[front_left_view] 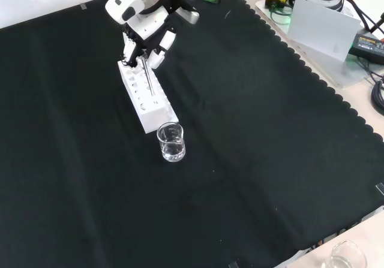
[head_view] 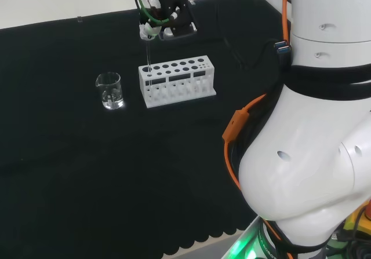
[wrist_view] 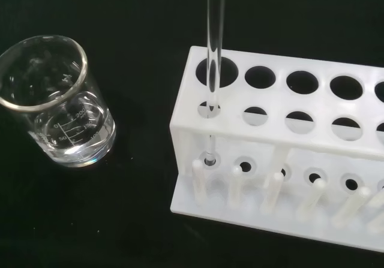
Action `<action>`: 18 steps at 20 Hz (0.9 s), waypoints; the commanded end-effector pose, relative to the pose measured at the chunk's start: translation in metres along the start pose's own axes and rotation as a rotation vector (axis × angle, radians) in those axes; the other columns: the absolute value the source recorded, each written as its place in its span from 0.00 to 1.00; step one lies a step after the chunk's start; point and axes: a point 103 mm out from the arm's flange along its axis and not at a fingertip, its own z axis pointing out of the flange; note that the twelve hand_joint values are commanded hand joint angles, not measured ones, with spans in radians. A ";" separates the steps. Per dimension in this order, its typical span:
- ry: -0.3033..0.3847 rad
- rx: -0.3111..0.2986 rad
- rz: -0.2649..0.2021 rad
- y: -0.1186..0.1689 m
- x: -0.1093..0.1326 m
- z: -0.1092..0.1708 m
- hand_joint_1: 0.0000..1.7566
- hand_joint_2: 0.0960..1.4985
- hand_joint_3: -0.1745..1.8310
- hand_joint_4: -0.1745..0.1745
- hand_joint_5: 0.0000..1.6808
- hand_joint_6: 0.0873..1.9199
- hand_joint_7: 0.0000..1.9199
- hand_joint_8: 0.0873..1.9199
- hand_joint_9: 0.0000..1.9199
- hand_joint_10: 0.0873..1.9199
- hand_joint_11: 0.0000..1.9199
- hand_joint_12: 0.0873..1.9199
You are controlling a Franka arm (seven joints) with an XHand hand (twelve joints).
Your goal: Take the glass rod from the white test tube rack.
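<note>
While the hand (front_left_view: 144,40) pinches the top of the glass rod (head_view: 148,59), the rod hangs straight below it into an end hole of the white test tube rack (head_view: 177,82), a beaker (head_view: 109,90) standing just beyond that end on the surface (head_view: 87,172).

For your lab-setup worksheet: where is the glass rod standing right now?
In the head view the glass rod stands upright in the left end hole of the white test tube rack, the end nearest the beaker, with the hand at its top.
</note>
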 end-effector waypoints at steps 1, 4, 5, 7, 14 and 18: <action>0.002 -0.004 -0.001 0.000 0.001 0.001 0.54 0.82 0.00 0.15 0.38 0.49 0.40 0.33 0.65 0.20 0.62 0.55; 0.010 -0.011 -0.004 0.001 0.002 0.002 0.59 0.83 0.03 0.15 0.44 0.60 0.44 0.34 0.69 0.18 0.67 0.52; 0.016 -0.016 -0.005 0.001 0.003 0.002 0.60 0.82 0.05 0.09 0.45 0.63 0.46 0.36 0.70 0.18 0.70 0.49; 0.044 -0.028 -0.008 0.001 0.004 0.002 0.62 0.81 0.07 0.02 0.47 0.65 0.50 0.37 0.73 0.17 0.75 0.44; 0.169 -0.195 -0.018 0.003 0.012 0.000 0.71 0.77 0.03 0.19 0.51 0.56 0.56 0.51 0.76 0.25 0.78 0.31; 0.145 -0.288 -0.011 0.001 0.021 0.004 0.73 0.75 0.00 0.03 0.60 0.40 0.62 0.45 0.77 0.34 0.79 0.30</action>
